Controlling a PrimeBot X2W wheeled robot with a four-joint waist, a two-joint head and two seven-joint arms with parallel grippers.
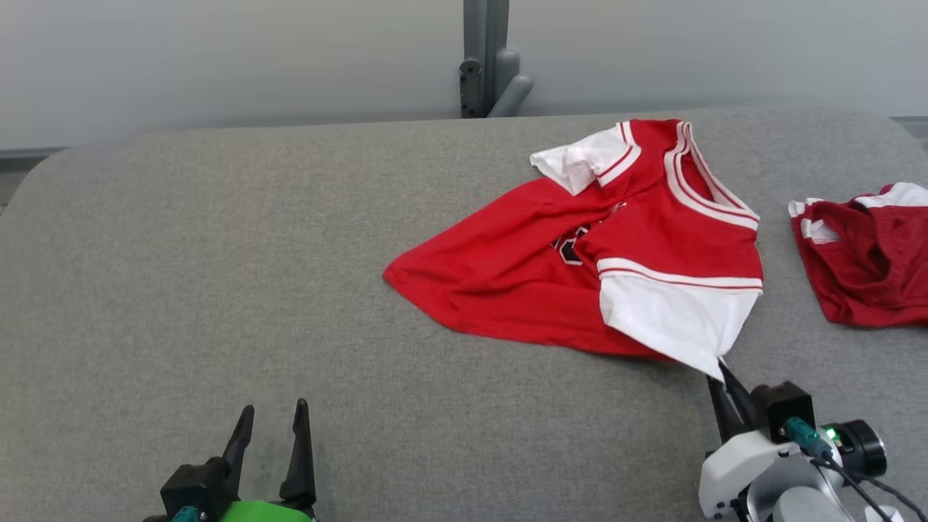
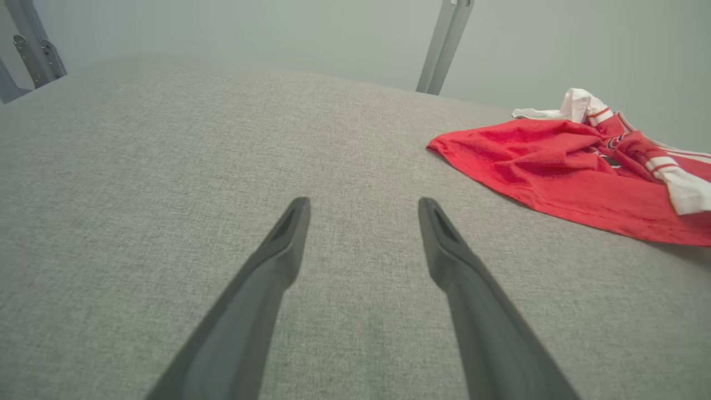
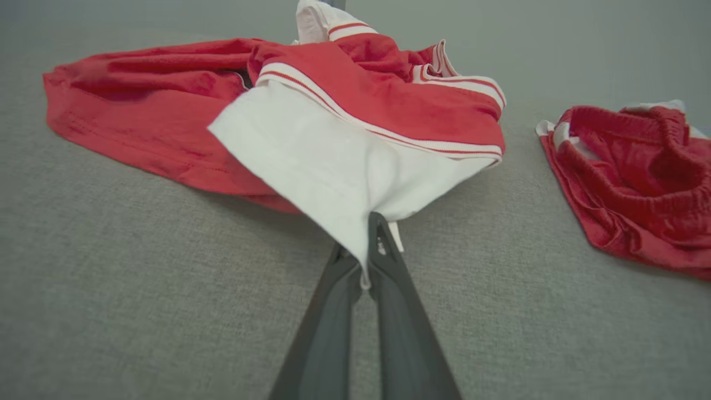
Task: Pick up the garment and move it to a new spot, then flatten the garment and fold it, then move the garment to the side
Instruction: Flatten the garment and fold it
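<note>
You have two garments on the bench (image 1: pixel 217 254): the red shirt (image 1: pixel 507 283) you are working on, and a pair of darker red shorts (image 1: pixel 870 268) at the right edge, lying apart from it. The shirt lies crumpled to the right of the bench's middle. It is a soft knit, red in the body, with two white sleeves and red-and-white striped ribbing at the neck and sleeve seams. Part of a dark print shows in a fold. The shorts are bunched up, with a gathered waistband and white trim.

You have two pincers, each with two long, dark, tapering fingers. Your right pincer (image 1: pixel 723 368) is clamped on the corner of the near sleeve (image 1: pixel 667 319), which is drawn out to a point. Your left pincer (image 1: pixel 275 406) stands wide, holding nothing, over bare bench at the near left.

The bench is covered in coarse grey woven cloth and has rounded corners. A grey metal post (image 1: pixel 484 58) rises behind its far edge.
</note>
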